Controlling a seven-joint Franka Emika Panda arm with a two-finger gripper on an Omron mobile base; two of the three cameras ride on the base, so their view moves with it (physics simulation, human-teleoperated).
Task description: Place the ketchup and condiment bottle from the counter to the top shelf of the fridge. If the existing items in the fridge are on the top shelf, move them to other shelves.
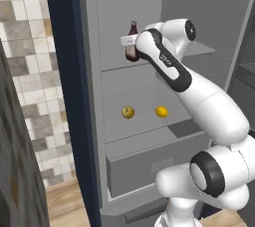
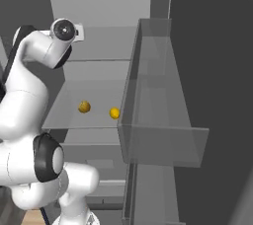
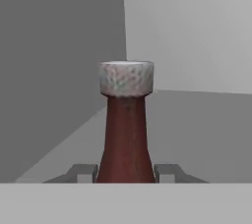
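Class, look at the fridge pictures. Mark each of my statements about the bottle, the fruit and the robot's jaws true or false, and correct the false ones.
1. The jaws are shut on the ketchup bottle. True.
2. The bottle lies on its side. False: it is upright.
3. Two yellow fruits sit on a lower shelf. True.
4. The fruits touch each other. False: they sit apart.
5. The fridge door is closed. False: it is open.

Two small yellowish fruits sitting well apart on the middle shelf (image 1: pixel 149 126): a duller one (image 1: pixel 128 112) on the left, a brighter lemon-looking one (image 1: pixel 161 111) right. Tiled wall (image 1: pixel 30 71) off left.
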